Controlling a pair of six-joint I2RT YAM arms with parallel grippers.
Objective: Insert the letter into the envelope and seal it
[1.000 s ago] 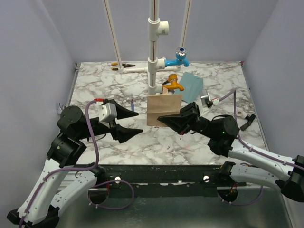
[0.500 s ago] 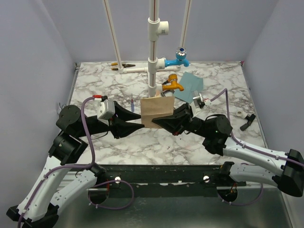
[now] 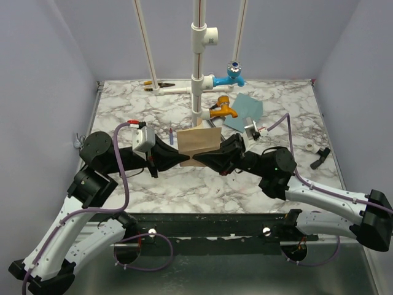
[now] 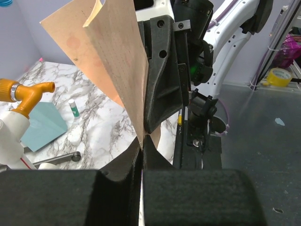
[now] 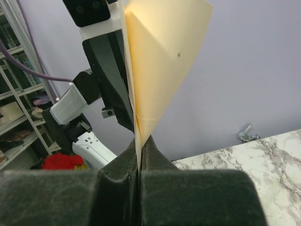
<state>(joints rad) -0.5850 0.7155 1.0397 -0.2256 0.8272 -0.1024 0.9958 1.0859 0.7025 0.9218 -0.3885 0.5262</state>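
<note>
A robot lab: lilac booth walls (image 3: 43, 61), marble-look table (image 3: 123, 104), storage shelves (image 5: 14, 84)

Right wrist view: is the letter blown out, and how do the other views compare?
Right wrist: the letter glows pale yellow, backlit, near washed out; the right gripper's fingers are dark and soft. Left wrist: it reads evenly tan, with the left gripper's fingers blurred in front. Top external: flat, even light, sharp throughout.
</note>
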